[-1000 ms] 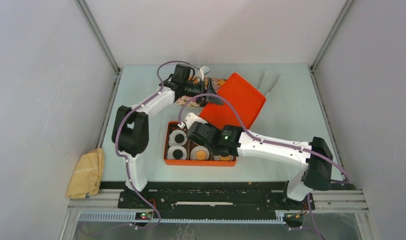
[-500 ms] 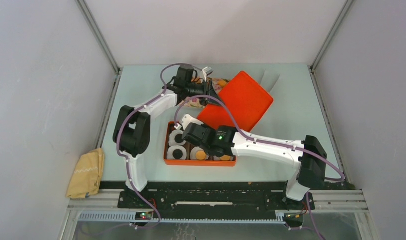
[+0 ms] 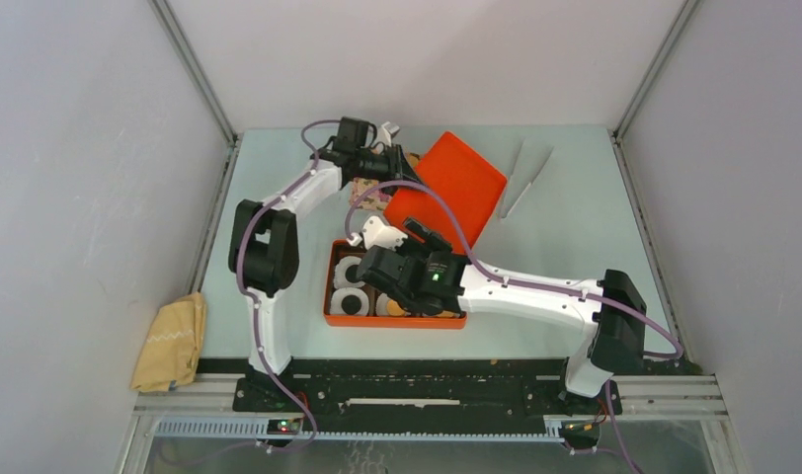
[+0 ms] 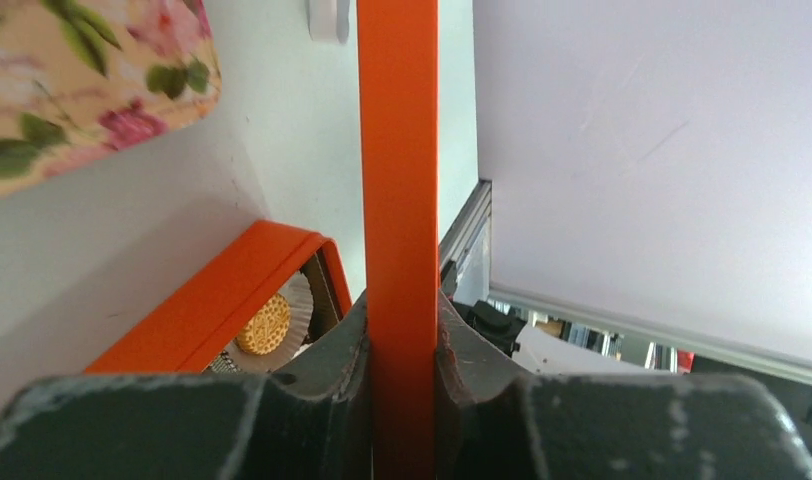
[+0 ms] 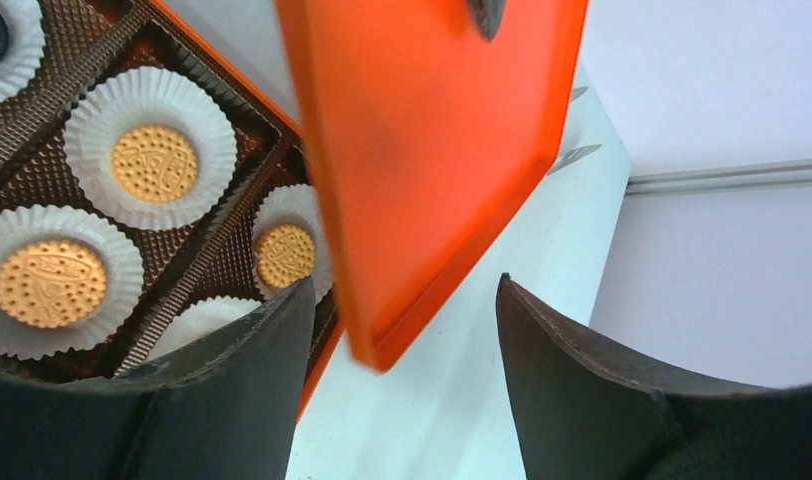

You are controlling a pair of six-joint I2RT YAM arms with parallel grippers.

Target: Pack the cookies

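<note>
step: looks like lid-on; cookies (image 5: 154,162) all appear placed
cookies: tan ones sit one per liner (image 5: 207,130) in the tray of the box (image 4: 212,295); no loose ones visible
lid (image 3: 446,188): off the box, beyond its far side, tilted up on edge
left gripper (image 4: 402,330): clenched on the lid's rim, both jaws tight against it
right gripper (image 5: 402,285): released, jaws wide, holding nothing; over the box, lid's free edge just ahead of it, no contact visible
do it well: rotate lid flat first, square its corners to the box, then lower evenly
right arm: steady the lid's free edge or get out from under it
risk: edge-only grip, so the lid may pivot; a skewed rim could crush liners
</note>
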